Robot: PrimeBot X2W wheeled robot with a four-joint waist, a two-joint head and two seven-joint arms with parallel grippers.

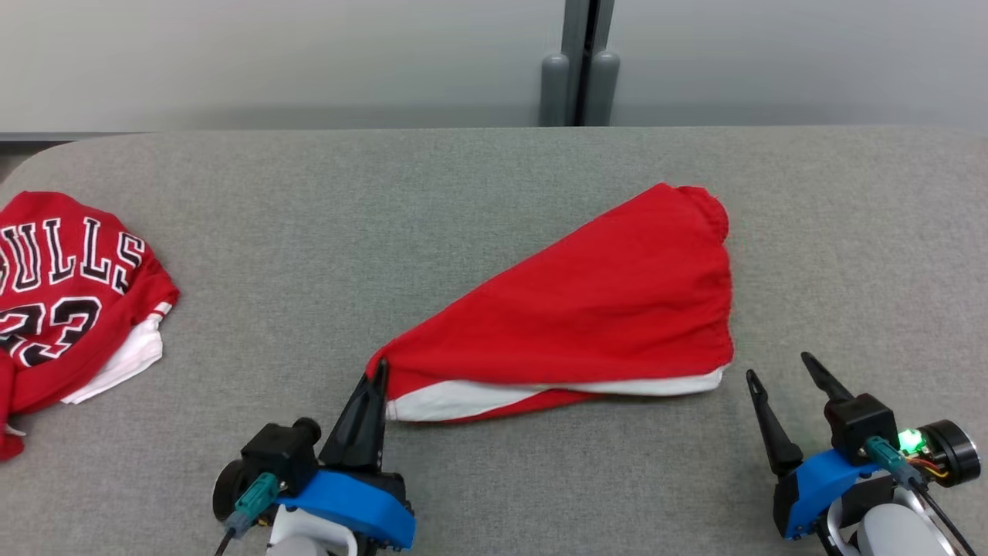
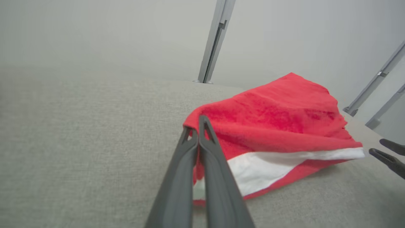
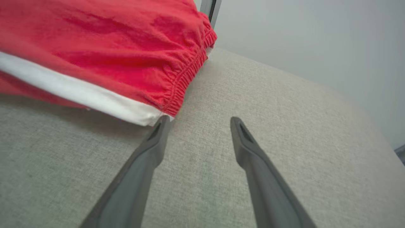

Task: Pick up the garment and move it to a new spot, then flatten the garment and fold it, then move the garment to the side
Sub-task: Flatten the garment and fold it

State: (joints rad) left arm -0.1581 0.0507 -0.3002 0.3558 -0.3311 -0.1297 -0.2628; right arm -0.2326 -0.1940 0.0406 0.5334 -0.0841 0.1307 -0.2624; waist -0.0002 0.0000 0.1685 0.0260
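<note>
The garment point(image 1: 594, 309), red shorts with a white side stripe, lies in the middle of the grey table point(image 1: 463, 193), tapering to a point at its near left corner. My left gripper point(image 1: 380, 372) is shut on that pointed corner. In the left wrist view the red cloth point(image 2: 278, 117) bunches around the closed fingertips of that gripper point(image 2: 197, 123). My right gripper point(image 1: 779, 367) stands open just right of the garment's near right corner. In the right wrist view its left finger point(image 3: 159, 133) lines up with the end of the white hem of the garment point(image 3: 126, 57), with bare table between the fingers of the gripper point(image 3: 200, 122).
A red Bulls jersey point(image 1: 69, 293) with a white layer under it lies crumpled at the table's left edge. Behind the table is a pale wall with a grey post point(image 1: 579, 69). Bare table stretches between the jersey and the shorts and to the right.
</note>
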